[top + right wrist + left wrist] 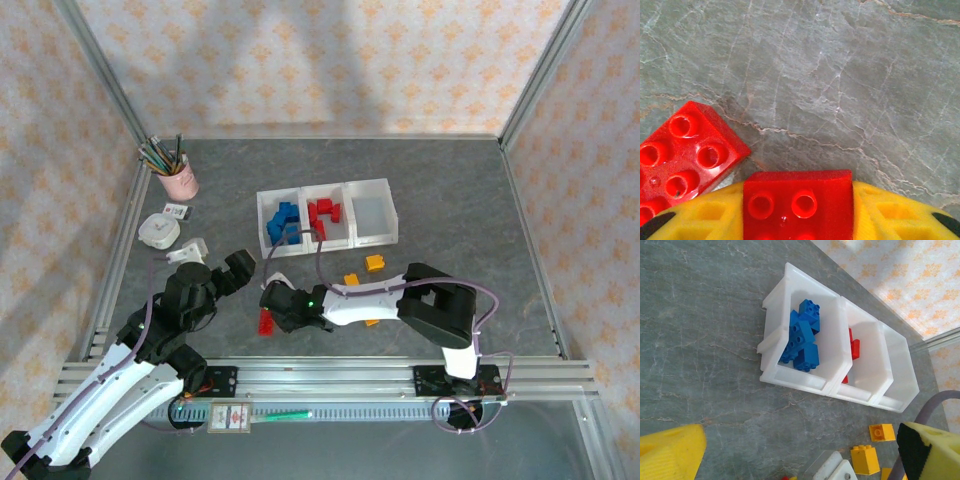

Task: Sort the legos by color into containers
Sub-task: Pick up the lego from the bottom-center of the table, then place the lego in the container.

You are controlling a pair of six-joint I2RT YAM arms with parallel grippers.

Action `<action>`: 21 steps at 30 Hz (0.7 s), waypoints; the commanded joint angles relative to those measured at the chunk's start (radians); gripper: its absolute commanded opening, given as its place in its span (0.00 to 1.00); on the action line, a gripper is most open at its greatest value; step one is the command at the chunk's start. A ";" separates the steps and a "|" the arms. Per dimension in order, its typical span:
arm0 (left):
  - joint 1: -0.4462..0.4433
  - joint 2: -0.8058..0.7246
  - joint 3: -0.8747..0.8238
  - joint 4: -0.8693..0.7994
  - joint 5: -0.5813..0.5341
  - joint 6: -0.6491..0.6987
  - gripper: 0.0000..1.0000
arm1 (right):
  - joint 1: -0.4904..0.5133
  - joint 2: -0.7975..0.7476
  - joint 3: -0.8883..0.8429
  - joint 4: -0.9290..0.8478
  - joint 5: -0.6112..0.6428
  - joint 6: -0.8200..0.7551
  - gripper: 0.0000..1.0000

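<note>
Currently, one red brick (797, 202) is pinched between the fingers (705, 216) of the right gripper (270, 305) close to the table (840, 75), with a second red brick (685, 150) just beside it, which could be knocked or dragged if the lift is not taken straight up. How deeply the brick is seated cannot be told, so a slip on the way to the middle bin (867, 367), where red bricks lie, should be allowed for. The left gripper (222, 272), fingers spread and empty, is held near that path and could be struck.

White-shelled arms (100, 395) carry black joints (440, 310) and purple cables (940, 399) — claw pads (670, 450) ribbed yellow.
</note>
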 commanded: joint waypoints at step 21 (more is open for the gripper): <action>0.008 0.103 0.028 0.098 0.039 0.043 0.99 | -0.241 -0.237 0.015 -0.146 0.001 0.105 0.41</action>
